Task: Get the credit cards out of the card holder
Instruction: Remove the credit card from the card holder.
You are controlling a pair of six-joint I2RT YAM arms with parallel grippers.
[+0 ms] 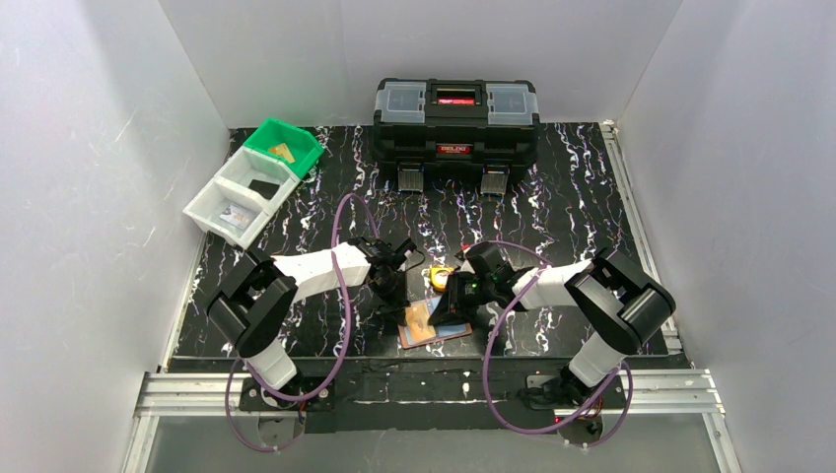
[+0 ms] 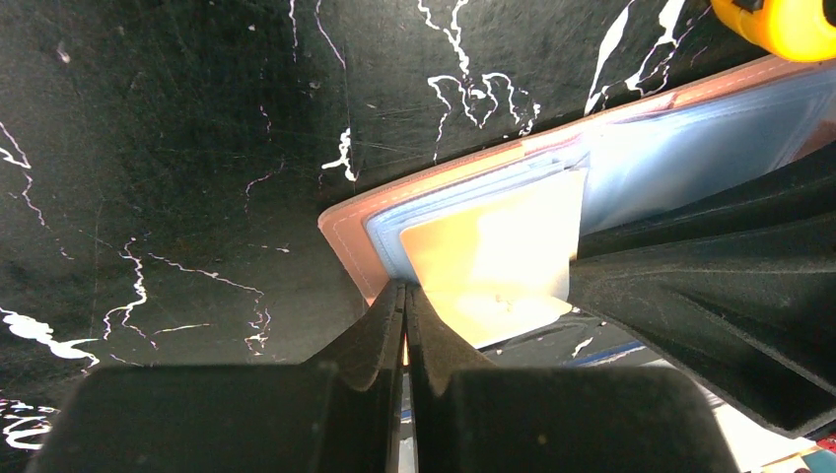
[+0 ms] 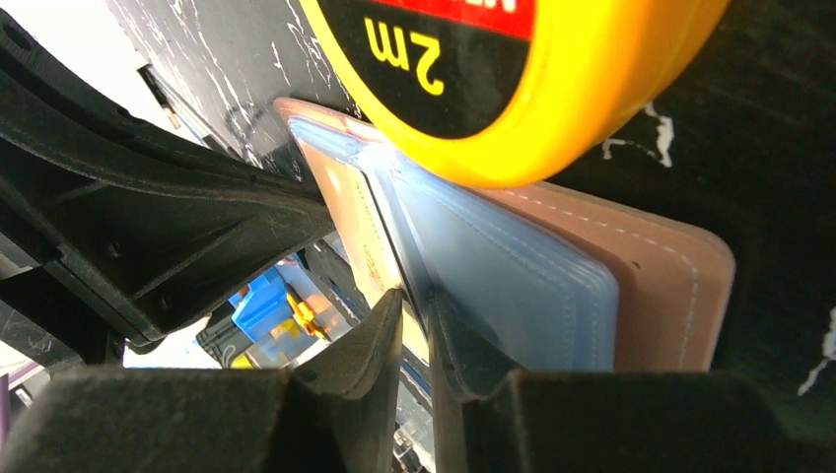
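Black marbled table — left gripper clamps card holder corner, right gripper has its jaws around a blue sleeve's edge.

Card holder runs off the right edge — tape measure cut off too.

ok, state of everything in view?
card holder: open, flat on table
gold card: in a sleeve, not out yet
left jaws: shut on card holder's edge
right jaws: nearly closed around a sleeve, grip unclear
tape measure: lying by the holder
toolbox: lid closed
bins: each holding something
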